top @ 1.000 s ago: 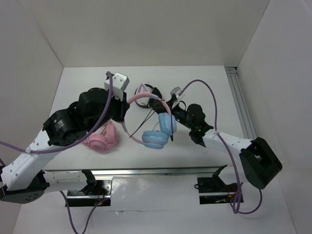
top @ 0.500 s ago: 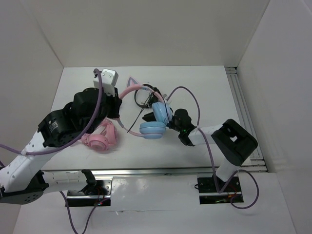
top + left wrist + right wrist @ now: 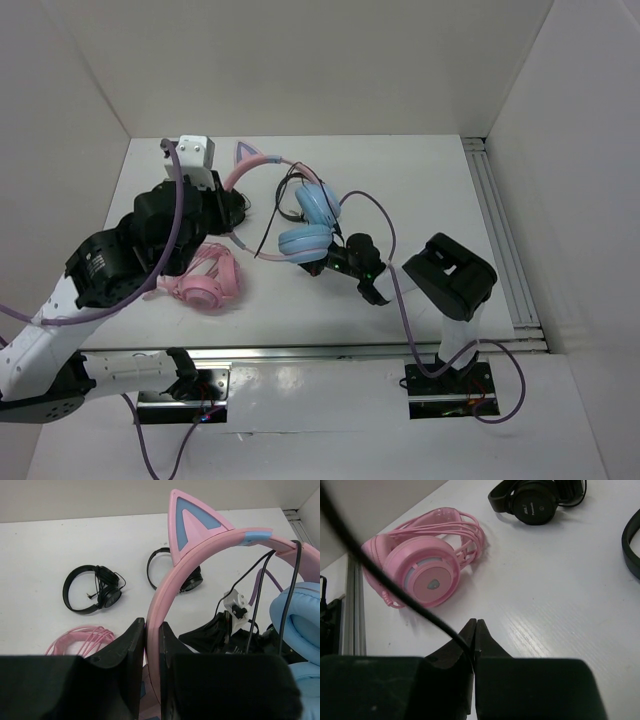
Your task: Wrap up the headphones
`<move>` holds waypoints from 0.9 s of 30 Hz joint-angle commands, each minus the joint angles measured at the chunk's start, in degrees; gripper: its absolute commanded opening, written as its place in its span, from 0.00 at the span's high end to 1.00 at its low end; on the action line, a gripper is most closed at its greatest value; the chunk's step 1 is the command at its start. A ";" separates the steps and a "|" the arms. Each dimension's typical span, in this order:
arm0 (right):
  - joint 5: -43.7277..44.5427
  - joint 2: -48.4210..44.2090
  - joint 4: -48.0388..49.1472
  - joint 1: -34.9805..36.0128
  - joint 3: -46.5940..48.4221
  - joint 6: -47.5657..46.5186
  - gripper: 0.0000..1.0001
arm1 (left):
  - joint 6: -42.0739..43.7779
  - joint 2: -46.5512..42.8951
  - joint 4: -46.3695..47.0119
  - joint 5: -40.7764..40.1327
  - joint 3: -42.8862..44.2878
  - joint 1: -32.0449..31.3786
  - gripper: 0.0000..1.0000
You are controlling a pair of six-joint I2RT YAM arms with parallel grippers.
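A white table (image 3: 430, 200) sits boxed in by plain white walls. You have the headphones (image 3: 305, 241) (pink cat-ear headband, light blue ear cups) held up off the table, a little left of its centre and toward the far edge. Your left gripper (image 3: 152, 647) is clamped on the pink headband, one finger on each side, just below a cat ear. Your right gripper (image 3: 474, 632) sits just beside the lower blue ear cup, its jaws pinched together on the thin black cable (image 3: 420, 612), which runs up and away from the fingertips. The all-pink headphones (image 3: 205, 280) lie flat on the table toward the near edge on the left, beside your left arm. Two small black headphones (image 3: 92, 587) lie on the table near each other but apart — the left wrist view shows them beyond the raised headband.
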 commanded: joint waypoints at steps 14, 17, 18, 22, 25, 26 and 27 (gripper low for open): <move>9.50 -18.18 -16.55 14.45 -3.64 -9.51 1.00 | -17.25 9.79 8.65 -3.36 -0.63 17.54 1.00; 7.58 -24.25 -22.53 18.33 -5.14 -10.74 1.00 | -20.06 12.51 8.65 -1.77 -0.63 21.06 1.00; 6.61 -25.41 -26.46 18.95 -4.53 -10.74 1.00 | -20.85 13.14 8.13 -0.63 -0.63 22.11 1.00; 7.12 -27.96 -39.57 23.69 2.74 -14.59 1.00 | -25.42 13.93 8.12 0.52 -4.40 22.65 1.00; 8.01 -26.92 -47.40 25.63 8.19 -16.10 1.00 | -27.80 13.93 8.74 2.27 -7.39 22.65 1.00; 8.01 -26.13 -48.99 25.64 9.53 -16.89 1.00 | -28.41 13.93 8.74 3.06 -7.92 22.65 1.00; 8.01 -24.21 -50.40 25.64 10.76 -16.89 1.00 | -29.38 13.93 9.26 3.77 -8.54 23.34 1.00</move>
